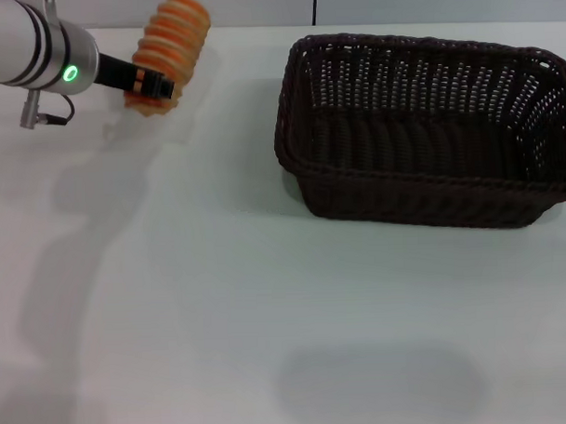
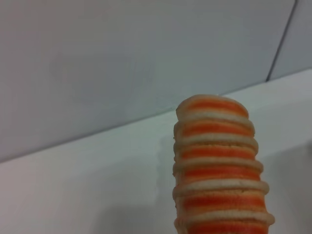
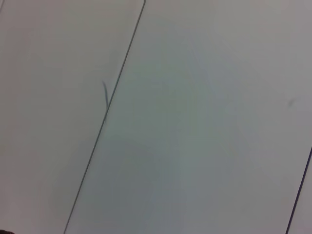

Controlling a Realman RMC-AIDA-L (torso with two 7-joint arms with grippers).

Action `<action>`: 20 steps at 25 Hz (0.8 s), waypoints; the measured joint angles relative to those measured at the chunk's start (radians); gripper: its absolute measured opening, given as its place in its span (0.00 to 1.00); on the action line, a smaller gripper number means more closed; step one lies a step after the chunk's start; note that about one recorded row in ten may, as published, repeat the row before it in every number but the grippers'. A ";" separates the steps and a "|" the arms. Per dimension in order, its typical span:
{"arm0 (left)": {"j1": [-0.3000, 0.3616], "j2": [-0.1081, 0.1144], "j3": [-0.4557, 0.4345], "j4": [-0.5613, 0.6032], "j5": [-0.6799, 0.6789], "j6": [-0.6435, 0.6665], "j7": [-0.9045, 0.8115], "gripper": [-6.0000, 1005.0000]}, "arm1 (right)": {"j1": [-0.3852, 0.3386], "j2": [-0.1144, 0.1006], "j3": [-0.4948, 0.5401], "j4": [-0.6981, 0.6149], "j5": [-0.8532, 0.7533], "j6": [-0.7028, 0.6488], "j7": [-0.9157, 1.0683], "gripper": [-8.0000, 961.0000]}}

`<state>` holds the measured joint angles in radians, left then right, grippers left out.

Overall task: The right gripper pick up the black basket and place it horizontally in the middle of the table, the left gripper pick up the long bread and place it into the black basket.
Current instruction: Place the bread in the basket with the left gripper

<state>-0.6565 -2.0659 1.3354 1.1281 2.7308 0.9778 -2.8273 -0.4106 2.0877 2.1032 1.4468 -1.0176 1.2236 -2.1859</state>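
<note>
The long bread (image 1: 170, 48), orange-tan with pale ridges, is at the far left of the white table (image 1: 222, 316). My left gripper (image 1: 153, 86) is shut on the bread's near end, and the loaf tilts up and away from it. The bread fills the lower middle of the left wrist view (image 2: 219, 170), seen against the white tabletop. The black basket (image 1: 429, 132) stands upright at the right of the table, lying crosswise, empty. The right gripper is out of view; its wrist view shows only plain wall panels.
A grey wall with panel seams (image 3: 105, 112) runs behind the table's far edge (image 1: 258, 29). Soft shadows lie on the tabletop at the left and near front.
</note>
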 joint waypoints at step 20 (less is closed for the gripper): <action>0.024 -0.008 0.482 0.426 -0.270 0.023 -0.029 0.39 | 0.040 -0.001 -0.024 0.022 -0.006 -0.002 0.000 0.29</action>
<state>-0.6329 -2.0734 1.8173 1.5542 2.4611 1.0005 -2.8559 -0.3704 2.0863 2.0792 1.4690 -1.0234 1.2211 -2.1864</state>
